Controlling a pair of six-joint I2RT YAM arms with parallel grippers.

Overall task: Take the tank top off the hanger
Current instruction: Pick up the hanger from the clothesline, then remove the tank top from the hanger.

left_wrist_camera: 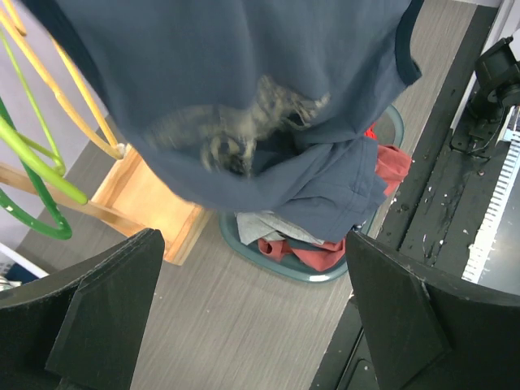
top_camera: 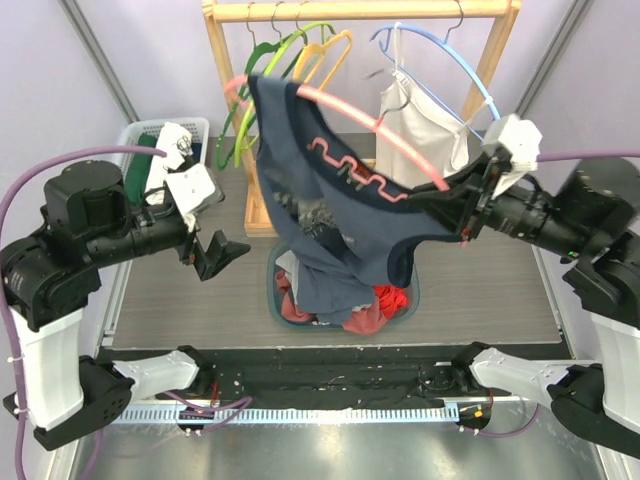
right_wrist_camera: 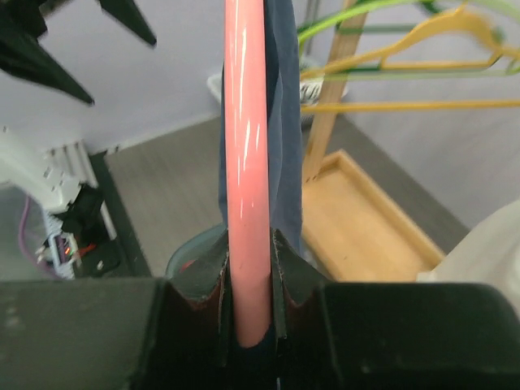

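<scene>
Holding: the right gripper (right_wrist_camera: 248, 280) is clamped narrowly on the pink hanger (top_camera: 350, 110), near that hanger's right end, with a jaw pressed on either side of the rod.
Tank top: navy with a grey print on the chest (top_camera: 320, 190); draped over the pink hanger and hanging crumpled from it, in the middle of the scene in front of the rack.
Lower folds: they sag down to the pile of red and grey clothes in the round teal basket (top_camera: 412, 300); whether they rest on it cannot be told.
Left gripper: (top_camera: 220, 257) jaws spread wide, holding nothing, hovering left of the tank top and apart from it; its wrist camera looks at the navy cloth between the two fingers (left_wrist_camera: 106, 317).
Wooden rack: (top_camera: 360, 10) at the far side, carrying green hangers (top_camera: 245, 115), a yellow hanger (top_camera: 330, 50) and a blue hanger (top_camera: 455, 60).
White garment: (top_camera: 425, 125) hangs at the right of the rack, just behind the pink hanger.
White bin: (top_camera: 135, 130) far left, with dark green cloth inside.
Table: (top_camera: 180, 310) grey wood-grain surface under the basket.
</scene>
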